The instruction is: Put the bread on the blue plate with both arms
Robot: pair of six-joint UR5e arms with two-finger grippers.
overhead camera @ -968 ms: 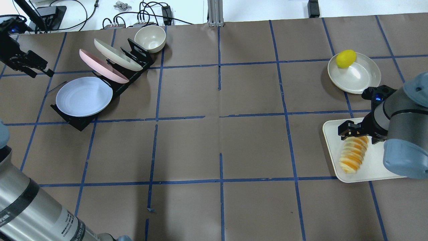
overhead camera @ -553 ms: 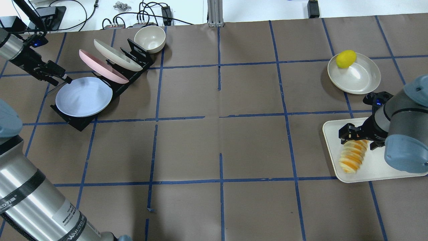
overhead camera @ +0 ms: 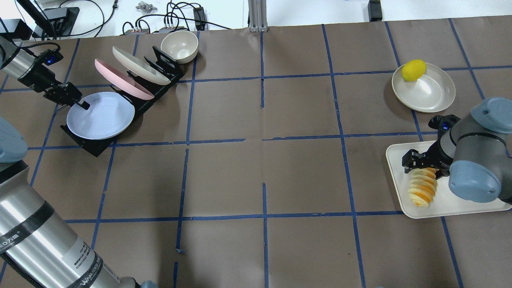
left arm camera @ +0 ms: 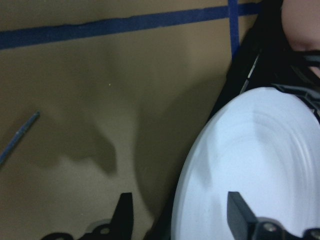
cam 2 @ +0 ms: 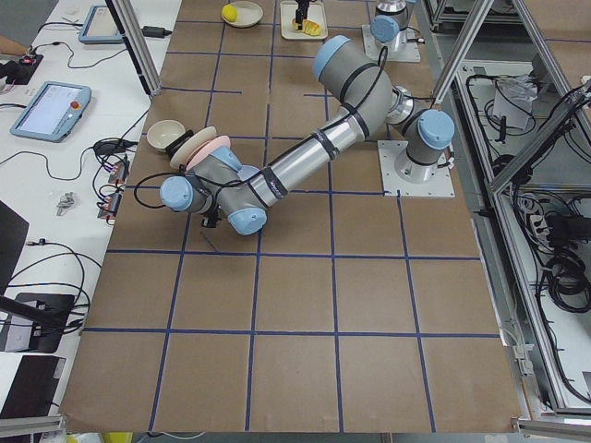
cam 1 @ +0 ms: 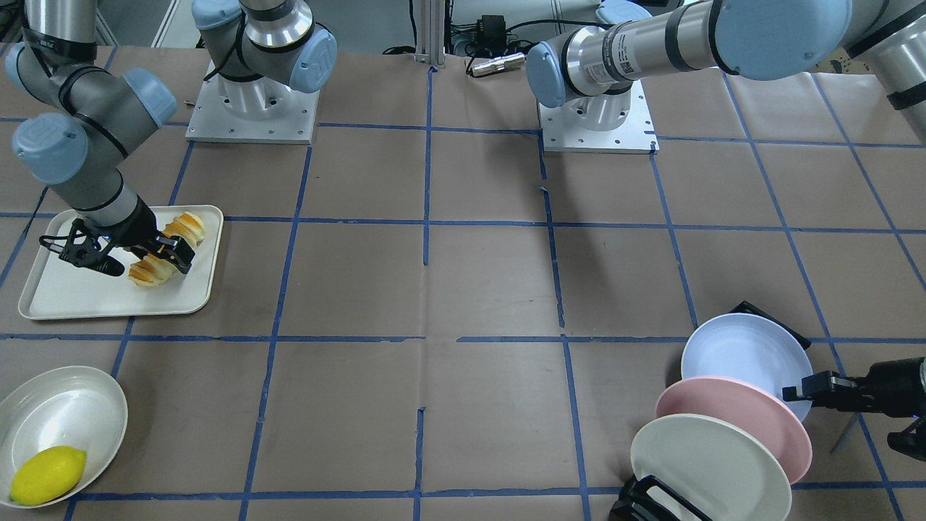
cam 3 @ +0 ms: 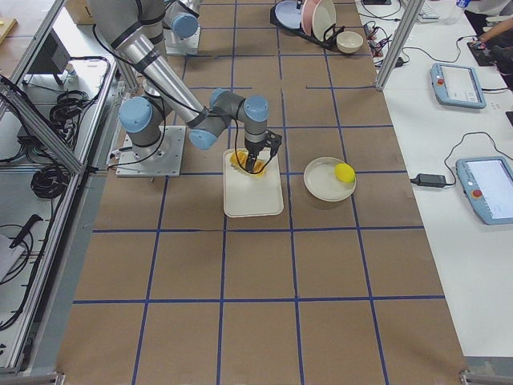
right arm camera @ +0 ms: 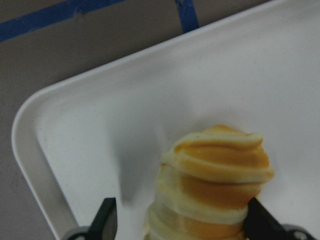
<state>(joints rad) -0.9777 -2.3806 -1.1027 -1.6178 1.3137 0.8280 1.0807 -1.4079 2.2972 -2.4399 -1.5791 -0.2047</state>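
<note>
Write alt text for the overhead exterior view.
The right gripper straddles one end of the bread on a cream tray at right. At left, the left gripper reaches the rim of the blue plate in a black rack.

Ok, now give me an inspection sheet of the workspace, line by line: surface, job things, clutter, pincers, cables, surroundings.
Surface: table covered in brown paper with a blue tape grid.
Job's things: bread lies on a white tray; blue plate leans in the end slot of a black rack.
Clutter: pink plate and cream plate in the same rack; bowl beside it; lemon in a dish.
Grippers: left pincer open, fingers either side of the blue plate's rim; right pincer open, straddling one end of the bread.
Cables: cables tangled on the white bench beyond the table.
Surroundings: metal post at the far edge.
</note>
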